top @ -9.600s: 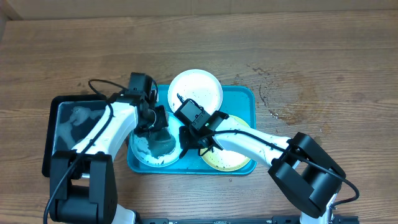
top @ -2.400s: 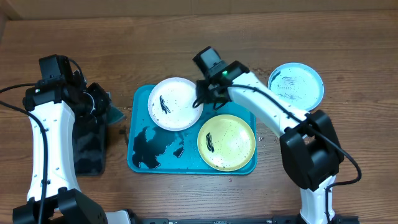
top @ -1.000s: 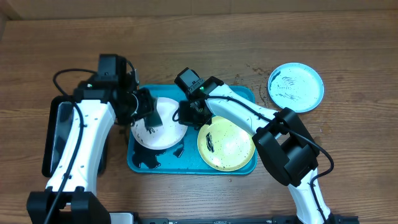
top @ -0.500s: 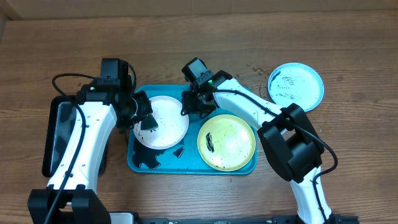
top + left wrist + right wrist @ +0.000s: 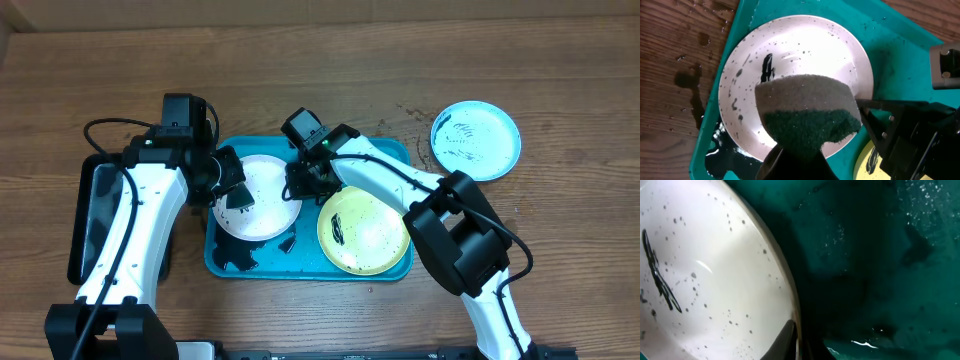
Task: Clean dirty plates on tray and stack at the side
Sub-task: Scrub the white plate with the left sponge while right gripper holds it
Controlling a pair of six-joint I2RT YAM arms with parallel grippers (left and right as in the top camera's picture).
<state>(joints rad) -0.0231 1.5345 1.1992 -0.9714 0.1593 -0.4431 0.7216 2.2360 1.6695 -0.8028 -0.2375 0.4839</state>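
Note:
The white plate (image 5: 262, 197) lies on the left of the teal tray (image 5: 391, 155), speckled, with a dark smear (image 5: 767, 67). My left gripper (image 5: 232, 192) is shut on a grey-green sponge (image 5: 807, 111) held over the plate's near half. My right gripper (image 5: 300, 182) is shut on the white plate's right rim (image 5: 790, 311), one finger above and one below. The yellow-green plate (image 5: 364, 230) lies on the tray's right with a dark smear. The light blue plate (image 5: 476, 140) lies on the table at the far right, streaked.
A black tray (image 5: 88, 225) holding water stands left of the teal tray, partly under my left arm. A dark puddle (image 5: 237, 252) covers the teal tray's front left corner. Wet spots mark the wood (image 5: 687, 80) beside the tray.
Since 2.4 s ago my left arm came from the black tray to the white plate with the sponge. In the last half second my right gripper shifted slightly left and down on the rim.

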